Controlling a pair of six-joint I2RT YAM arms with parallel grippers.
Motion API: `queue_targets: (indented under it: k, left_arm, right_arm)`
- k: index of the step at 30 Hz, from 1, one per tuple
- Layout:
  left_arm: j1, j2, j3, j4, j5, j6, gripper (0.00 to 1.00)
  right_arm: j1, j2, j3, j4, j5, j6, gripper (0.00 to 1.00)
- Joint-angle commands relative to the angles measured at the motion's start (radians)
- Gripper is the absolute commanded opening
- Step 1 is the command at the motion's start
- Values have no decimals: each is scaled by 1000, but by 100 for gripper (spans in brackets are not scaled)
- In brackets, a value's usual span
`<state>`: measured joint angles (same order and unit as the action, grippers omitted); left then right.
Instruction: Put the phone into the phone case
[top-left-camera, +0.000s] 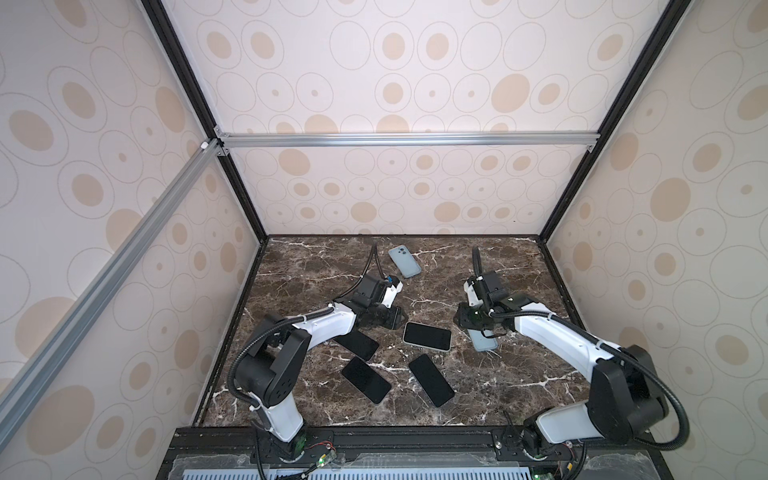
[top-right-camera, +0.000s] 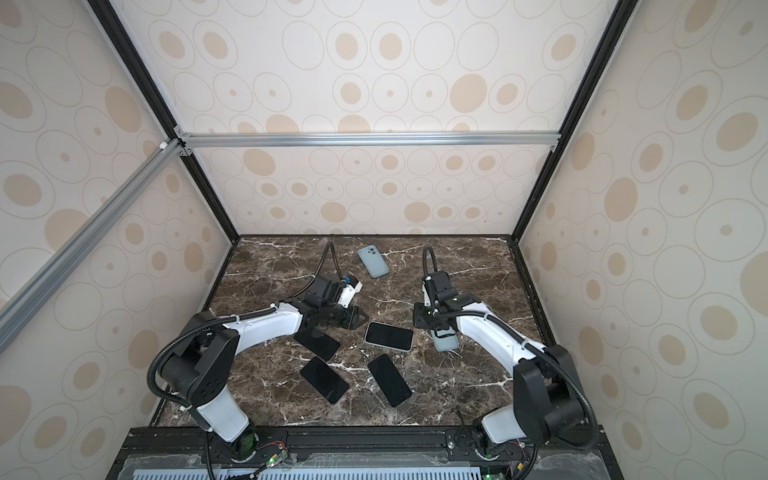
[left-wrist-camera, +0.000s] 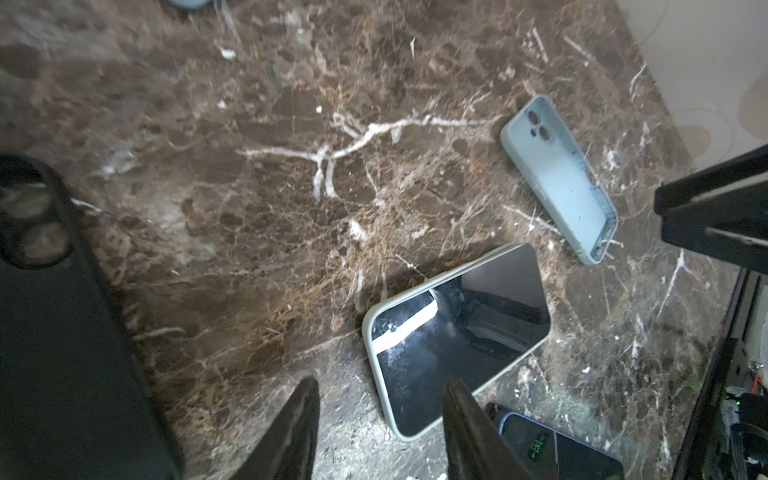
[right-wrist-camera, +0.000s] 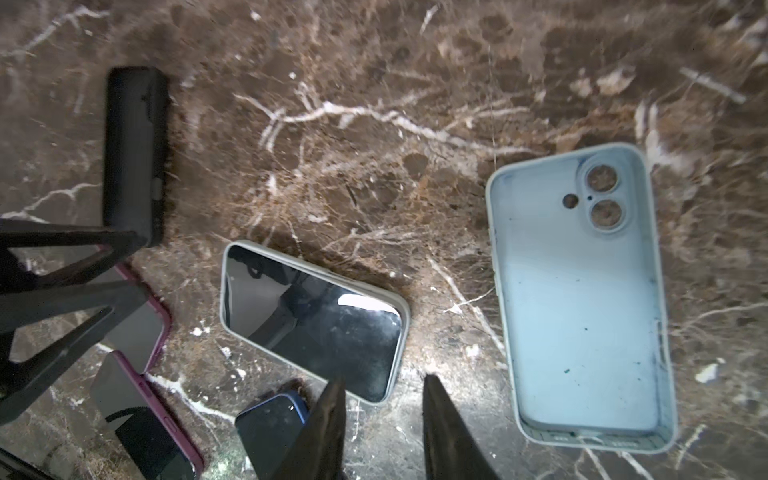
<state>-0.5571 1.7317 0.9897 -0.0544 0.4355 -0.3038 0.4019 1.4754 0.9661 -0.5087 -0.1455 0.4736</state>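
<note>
Left hand (left-wrist-camera: 381, 380), right hand (right-wrist-camera: 384, 379), part-open, empty

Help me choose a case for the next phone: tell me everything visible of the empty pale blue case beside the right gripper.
The pale blue case lies flat on the marble table, open side up and empty. It looks like soft matte plastic with rounded corners and a raised rim. One end has two large round camera holes and a smaller one; the opposite end wall has slots. Dark specks mark its inside. Only the table touches it; the right gripper stands apart beside it.
</note>
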Motion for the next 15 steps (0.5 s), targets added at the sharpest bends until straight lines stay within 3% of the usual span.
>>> queue_targets:
  k: [1, 15]
  left_arm:
    - [-2, 14, 46, -36, 29, -18, 48]
    - [-6, 76, 36, -4, 106, -51, 48]
  right_arm:
    - [-1, 35, 17, -9, -64, 23, 31]
    - [-3, 192, 4, 62, -65, 20, 21]
